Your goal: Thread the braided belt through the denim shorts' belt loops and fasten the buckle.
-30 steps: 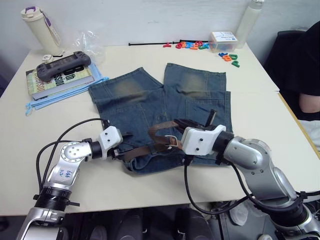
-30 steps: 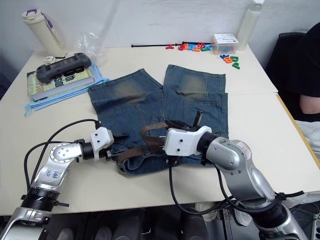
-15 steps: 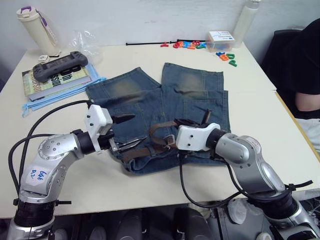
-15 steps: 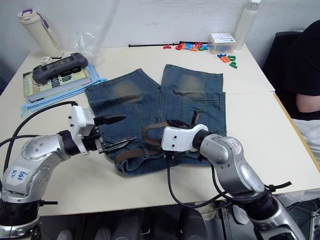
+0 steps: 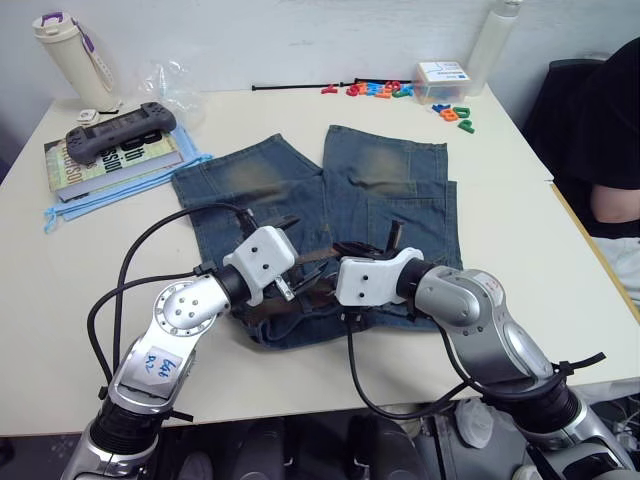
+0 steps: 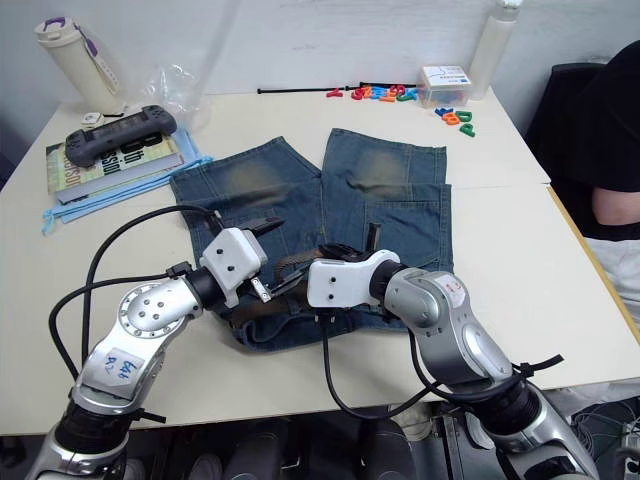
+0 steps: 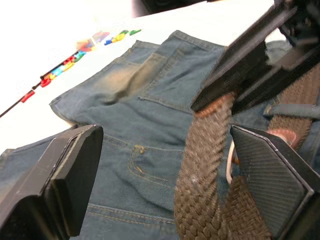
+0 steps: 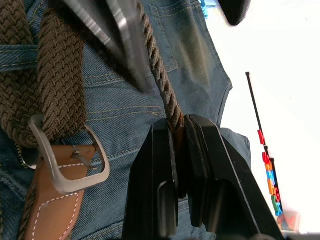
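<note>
Table (image 5: 90, 270) cream; right jaws pinch braided belt (image 8: 165, 95), left jaws spread.

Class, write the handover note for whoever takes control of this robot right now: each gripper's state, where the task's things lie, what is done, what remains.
Right gripper: shut on the braided belt.
Left gripper: open, fingers either side of the belt, not gripping.
Denim shorts: flat on the table, waistband toward the robot.
Buckle: unfastened, lying on the waistband.
Done: belt partly along the waistband.
Left: finish the loops, fasten the buckle.
</note>
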Controlling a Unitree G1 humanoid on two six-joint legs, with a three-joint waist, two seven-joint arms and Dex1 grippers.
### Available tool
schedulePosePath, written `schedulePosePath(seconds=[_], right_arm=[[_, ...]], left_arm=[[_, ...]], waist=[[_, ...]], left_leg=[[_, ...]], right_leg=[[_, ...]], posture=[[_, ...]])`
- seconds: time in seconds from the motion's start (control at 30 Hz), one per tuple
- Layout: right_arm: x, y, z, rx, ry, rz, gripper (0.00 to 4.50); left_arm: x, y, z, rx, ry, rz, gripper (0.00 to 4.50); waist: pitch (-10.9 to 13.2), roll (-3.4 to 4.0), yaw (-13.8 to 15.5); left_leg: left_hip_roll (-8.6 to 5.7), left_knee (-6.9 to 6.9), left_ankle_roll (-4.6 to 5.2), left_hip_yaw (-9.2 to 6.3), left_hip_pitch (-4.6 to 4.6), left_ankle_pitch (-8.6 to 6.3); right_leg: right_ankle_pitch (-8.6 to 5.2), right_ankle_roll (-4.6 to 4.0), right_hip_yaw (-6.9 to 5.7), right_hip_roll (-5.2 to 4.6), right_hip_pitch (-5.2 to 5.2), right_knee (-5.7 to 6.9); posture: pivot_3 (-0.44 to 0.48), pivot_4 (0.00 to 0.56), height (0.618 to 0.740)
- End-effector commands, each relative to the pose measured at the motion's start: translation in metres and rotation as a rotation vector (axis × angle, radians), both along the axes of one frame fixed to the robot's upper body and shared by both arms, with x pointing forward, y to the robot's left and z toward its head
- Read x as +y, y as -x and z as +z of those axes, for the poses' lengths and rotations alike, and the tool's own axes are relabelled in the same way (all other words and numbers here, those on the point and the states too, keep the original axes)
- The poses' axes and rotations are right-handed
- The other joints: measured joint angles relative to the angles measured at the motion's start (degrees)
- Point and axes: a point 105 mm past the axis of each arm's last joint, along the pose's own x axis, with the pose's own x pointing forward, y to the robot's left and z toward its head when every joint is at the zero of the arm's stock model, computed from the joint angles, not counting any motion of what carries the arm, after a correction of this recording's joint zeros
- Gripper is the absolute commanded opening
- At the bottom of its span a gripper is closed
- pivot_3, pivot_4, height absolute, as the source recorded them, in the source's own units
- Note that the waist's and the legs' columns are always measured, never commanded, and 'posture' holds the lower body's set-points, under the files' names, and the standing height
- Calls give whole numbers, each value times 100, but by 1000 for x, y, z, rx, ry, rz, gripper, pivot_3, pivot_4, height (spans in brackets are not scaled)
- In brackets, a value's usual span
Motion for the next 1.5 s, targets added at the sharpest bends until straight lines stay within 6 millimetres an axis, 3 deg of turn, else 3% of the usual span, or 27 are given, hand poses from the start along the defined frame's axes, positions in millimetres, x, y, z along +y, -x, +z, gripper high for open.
schedulePosePath(seconds=[0.03,0.07,0.13,0.3,0.37,0.4,0.53,0.73,0.9,1.07,1.23,1.33,1.43,1.5], right_arm=[[3,4,12,-50,-15,19,0],[4,4,12,-50,-18,18,0],[4,4,13,-54,-21,17,0],[4,4,14,-59,-25,12,0],[4,4,14,-61,-27,11,0],[4,4,14,-62,-30,10,0],[5,6,15,-62,-47,8,0],[0,4,17,-20,-122,-48,0],[-12,0,23,4,-204,-129,2231],[-16,0,26,-6,-207,-145,4399],[-23,6,19,87,-250,-164,4465],[-16,15,21,161,-313,-111,4465],[-11,20,10,278,-377,-115,4465],[-10,21,2,318,-394,-130,3961]], left_arm=[[-3,3,6,-32,2,-20,3920],[-3,2,6,-29,0,-23,3765],[-5,3,4,-18,0,-28,2690],[-7,3,4,-11,8,-33,787],[-7,4,4,-6,9,-35,130],[-7,4,3,-1,8,-35,25],[-5,3,0,31,27,-16,25],[-1,3,2,135,202,-10,25],[3,5,4,197,321,-16,0],[1,6,3,192,300,-37,0],[3,3,4,193,317,-37,0],[3,3,5,193,325,-41,0],[2,3,6,195,341,-44,0],[3,4,6,195,348,-42,0]], waist=[[0,0,-2],[0,0,-2],[0,0,-3],[0,0,-3],[0,0,-4],[0,0,-5],[0,0,-3],[0,0,-4],[0,0,-2],[0,-1,-4],[0,-1,-1],[0,-1,-8],[0,-1,-9],[0,-1,-4]], left_leg=[[0,0,0,0,0,0],[0,0,0,0,0,0],[0,0,0,0,0,0],[0,1,0,0,0,0],[0,0,0,0,0,0],[0,0,0,0,0,0],[0,1,0,0,0,0],[0,2,0,-1,0,1],[1,3,1,-3,0,1],[-1,2,1,-3,0,1],[-1,1,0,-3,0,1],[-1,1,1,-3,0,0],[2,-2,0,-5,2,1],[1,-2,-1,-8,1,1]], right_leg=[[0,0,0,0,0,0],[0,0,0,0,0,0],[0,0,0,0,0,1],[0,0,0,0,0,1],[0,0,0,0,0,2],[0,0,0,0,0,2],[0,0,-1,0,0,1],[0,0,-1,0,1,2],[0,0,-1,0,1,3],[0,0,-2,0,2,2],[0,0,-2,0,1,2],[0,0,-2,0,2,2],[0,0,-1,1,1,2],[-1,-1,-3,1,2,3]], posture=[[0,150,716],[0,150,716],[0,150,716],[0,150,716],[0,150,716],[0,150,716],[0,150,716],[0,150,716],[0,150,716],[0,150,716],[0,150,716],[0,150,716],[0,150,716],[0,150,716]])
